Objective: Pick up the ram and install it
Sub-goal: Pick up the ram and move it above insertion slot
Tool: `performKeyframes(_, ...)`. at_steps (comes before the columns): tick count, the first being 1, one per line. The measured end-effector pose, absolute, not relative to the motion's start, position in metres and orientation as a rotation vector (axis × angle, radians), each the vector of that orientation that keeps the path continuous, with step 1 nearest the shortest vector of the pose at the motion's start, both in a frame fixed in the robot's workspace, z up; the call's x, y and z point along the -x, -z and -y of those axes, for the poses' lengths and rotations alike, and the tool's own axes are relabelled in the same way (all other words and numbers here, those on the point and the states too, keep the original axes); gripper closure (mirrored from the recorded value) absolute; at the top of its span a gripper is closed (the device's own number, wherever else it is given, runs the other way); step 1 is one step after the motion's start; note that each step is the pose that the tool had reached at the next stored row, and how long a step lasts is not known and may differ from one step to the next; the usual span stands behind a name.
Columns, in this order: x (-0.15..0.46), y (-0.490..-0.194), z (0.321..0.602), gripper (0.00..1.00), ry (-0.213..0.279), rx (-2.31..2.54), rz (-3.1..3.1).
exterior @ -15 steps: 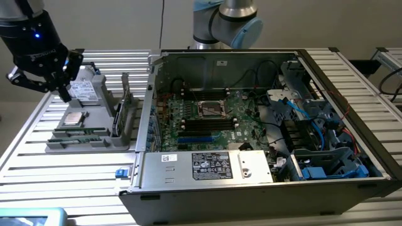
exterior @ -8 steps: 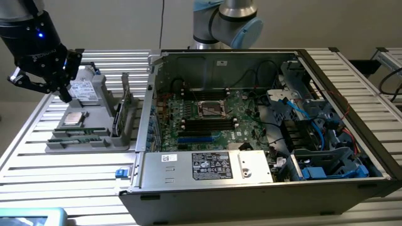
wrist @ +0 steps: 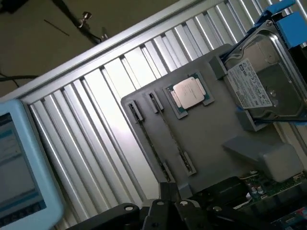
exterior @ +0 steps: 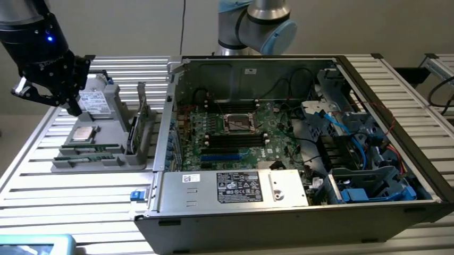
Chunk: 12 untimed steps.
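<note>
Two thin green ram sticks (exterior: 91, 149) lie side by side in slots at the front of a grey parts tray (exterior: 106, 162) at the exterior view's left. My black gripper (exterior: 73, 110) hangs above the back of that tray, near the hard drive, apart from the sticks. Its fingers are shut with nothing between them. In the wrist view the gripper (wrist: 175, 191) sits over the tray (wrist: 211, 139), and the ram (wrist: 168, 130) shows edge-on as a thin line in its slot. The open computer case (exterior: 177, 175) with its motherboard (exterior: 234, 127) stands at the exterior view's right.
The tray also carries a CPU (exterior: 84, 133) (wrist: 188, 93), a hard drive (exterior: 95, 101) (wrist: 266, 79) and an upright green card (exterior: 135, 130). A pale blue tablet (exterior: 32, 244) (wrist: 19, 163) lies at the table's front corner. Cables and drive cages crowd the case's right side.
</note>
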<state>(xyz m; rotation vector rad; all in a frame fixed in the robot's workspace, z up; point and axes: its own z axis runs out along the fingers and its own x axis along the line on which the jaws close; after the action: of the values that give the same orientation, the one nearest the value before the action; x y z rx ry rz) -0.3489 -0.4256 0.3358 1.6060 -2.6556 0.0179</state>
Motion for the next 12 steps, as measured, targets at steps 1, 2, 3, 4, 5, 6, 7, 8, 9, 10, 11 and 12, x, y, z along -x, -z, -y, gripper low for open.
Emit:
performKeyframes(1, 0.3489, -0.3356, 0.4256, 0.89, -0.018, -1.632, 2.640)
performKeyframes(2, 0.3489, -0.3356, 0.4256, 0.89, -0.019, -1.656, 2.625)
performKeyframes(3, 0.3489, -0.3354, 0.4256, 0.89, -0.020, -1.679, 2.610)
performKeyframes(4, 0.3490, -0.3353, 0.4256, 0.89, -0.020, -1.703, 2.595)
performKeyframes(5, 0.3489, -0.3352, 0.4256, 0.89, -0.021, -1.726, 2.580)
performKeyframes(6, 0.3489, -0.3351, 0.4256, 0.89, -0.021, -1.749, 2.564)
performKeyframes(7, 0.3489, -0.3350, 0.4256, 0.89, -0.022, -1.772, 2.549)
performKeyframes(8, 0.3489, -0.3349, 0.4256, 0.89, -0.022, -1.795, 2.532)
performKeyframes(9, 0.3489, -0.3348, 0.4256, 0.89, -0.023, -1.820, 2.515)
performKeyframes(10, 0.3490, -0.3347, 0.4256, 0.89, -0.023, -1.843, 2.498)
performKeyframes(11, 0.3489, -0.3345, 0.4256, 0.89, -0.024, -1.865, 2.482)
performKeyframes(12, 0.3489, -0.3344, 0.4256, 0.89, -0.024, -1.888, 2.465)
